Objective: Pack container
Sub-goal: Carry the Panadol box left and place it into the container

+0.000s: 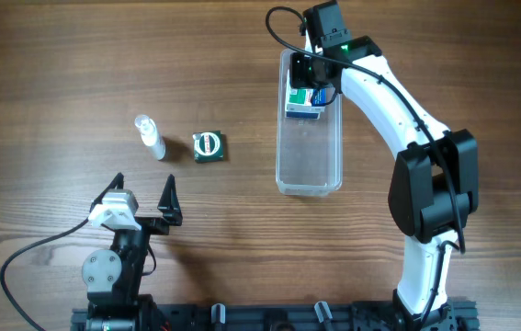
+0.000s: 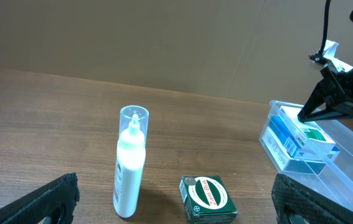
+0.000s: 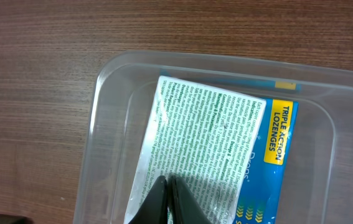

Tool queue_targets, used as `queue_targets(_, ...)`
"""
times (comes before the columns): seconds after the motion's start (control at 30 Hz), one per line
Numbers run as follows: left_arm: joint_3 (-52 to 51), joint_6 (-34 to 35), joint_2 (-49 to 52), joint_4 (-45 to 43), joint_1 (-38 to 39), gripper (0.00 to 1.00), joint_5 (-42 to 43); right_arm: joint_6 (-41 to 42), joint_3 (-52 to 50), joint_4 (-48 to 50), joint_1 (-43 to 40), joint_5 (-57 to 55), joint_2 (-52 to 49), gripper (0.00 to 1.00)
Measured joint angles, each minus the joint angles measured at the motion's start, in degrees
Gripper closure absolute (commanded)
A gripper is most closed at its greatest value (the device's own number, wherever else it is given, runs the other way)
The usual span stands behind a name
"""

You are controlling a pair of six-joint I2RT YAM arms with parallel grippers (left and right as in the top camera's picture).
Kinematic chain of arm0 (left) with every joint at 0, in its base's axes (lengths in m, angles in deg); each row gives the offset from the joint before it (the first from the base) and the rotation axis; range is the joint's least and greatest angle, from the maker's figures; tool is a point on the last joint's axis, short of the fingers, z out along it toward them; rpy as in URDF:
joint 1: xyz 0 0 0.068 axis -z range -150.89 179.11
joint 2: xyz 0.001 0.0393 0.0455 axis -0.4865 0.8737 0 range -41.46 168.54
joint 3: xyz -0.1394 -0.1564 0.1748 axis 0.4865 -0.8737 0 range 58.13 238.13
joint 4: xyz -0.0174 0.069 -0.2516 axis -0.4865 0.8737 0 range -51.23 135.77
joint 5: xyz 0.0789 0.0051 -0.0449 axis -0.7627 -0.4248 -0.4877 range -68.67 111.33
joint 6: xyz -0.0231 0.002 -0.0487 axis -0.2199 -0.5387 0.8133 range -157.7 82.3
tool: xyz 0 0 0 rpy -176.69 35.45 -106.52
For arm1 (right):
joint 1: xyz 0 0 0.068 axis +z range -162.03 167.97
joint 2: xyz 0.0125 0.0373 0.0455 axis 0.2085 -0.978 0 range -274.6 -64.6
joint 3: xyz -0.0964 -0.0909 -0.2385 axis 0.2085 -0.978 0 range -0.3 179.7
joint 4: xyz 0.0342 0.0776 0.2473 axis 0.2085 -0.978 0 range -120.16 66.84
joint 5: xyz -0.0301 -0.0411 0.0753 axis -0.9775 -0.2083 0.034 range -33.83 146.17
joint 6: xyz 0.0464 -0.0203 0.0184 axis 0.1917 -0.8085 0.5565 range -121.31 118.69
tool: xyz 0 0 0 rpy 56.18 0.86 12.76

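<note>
My right tool (image 3: 167, 188) hangs over the far end of the container (image 1: 311, 171), fingers drawn together until the tips meet, with nothing pinched between them. They point down at the printed face of a box of lozenges (image 3: 226, 140). I cannot tell whether the tips actually press on the box.

The container is the long clear tub lying lengthwise on the bench (image 1: 67, 83), right of the middle, one short end towards my base and the other away from it. The box of lozenges lies inside at that far end, a little askew to the walls (the words on its blue edge read "TRIPLE ACTION LOZENGES"). The near part of the tub shows only its bare clear floor.

My left tool (image 1: 143, 193) is held well above the bench near my own side, spread wide and gripping nothing. Ahead of it, well apart from the container, stand two things. One is a small clear bottle (image 2: 130, 163), upright, with white filling and a clear cap. The other is a small green box (image 2: 208, 198) lying flat just beside the bottle, on the side nearer the tub.
</note>
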Motion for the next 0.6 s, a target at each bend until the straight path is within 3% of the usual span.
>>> queue_targets(0.6,0.0,0.0,0.0,0.0,0.0,0.00,0.0,0.0,0.0,-0.8,0.0,-2.0,0.1,0.90)
